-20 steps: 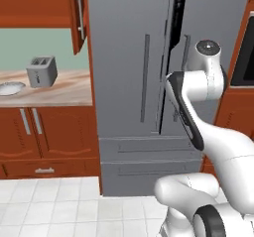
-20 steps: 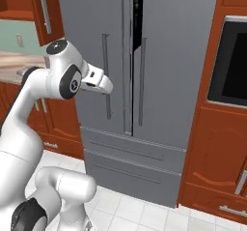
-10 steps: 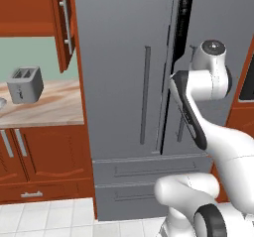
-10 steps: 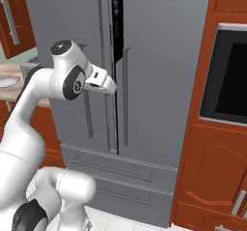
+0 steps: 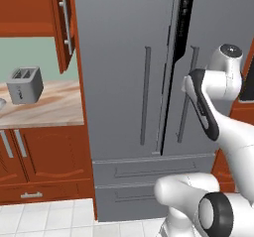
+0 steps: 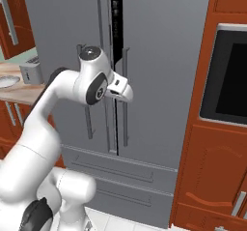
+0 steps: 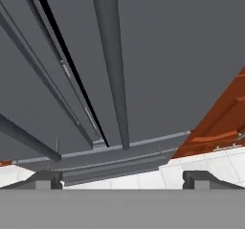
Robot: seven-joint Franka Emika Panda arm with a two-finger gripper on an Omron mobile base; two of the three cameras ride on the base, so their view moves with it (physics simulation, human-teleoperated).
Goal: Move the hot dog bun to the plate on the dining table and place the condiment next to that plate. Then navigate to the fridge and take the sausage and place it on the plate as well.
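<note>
The fridge [image 5: 134, 82] stands straight ahead of the robot, its two tall grey doors almost shut with a thin dark gap between them, and two drawers below the doors; it looms larger in both base views than a second ago and its left edge sits further left in the left base view, a shift of the whole picture, so the camera has come closer rather than the fridge having moved. The long bar handles [image 6: 125, 97] run down either side of the gap. The gripper [image 7: 122, 180] hangs in front of the fridge's right door at handle height, its fingertips [image 7: 48, 179] spread wide apart with nothing between them, and in the hand view the right door's handle runs up between them, farther off. To the left of the fridge a toaster [image 5: 25, 85] rests on a wooden counter [image 5: 49, 109] above red-brown cabinets; it has slid toward the left edge of the left base view with the same camera shift. To the right of the fridge a dark oven window [image 6: 226, 75] is set into red-brown cabinetry
</note>
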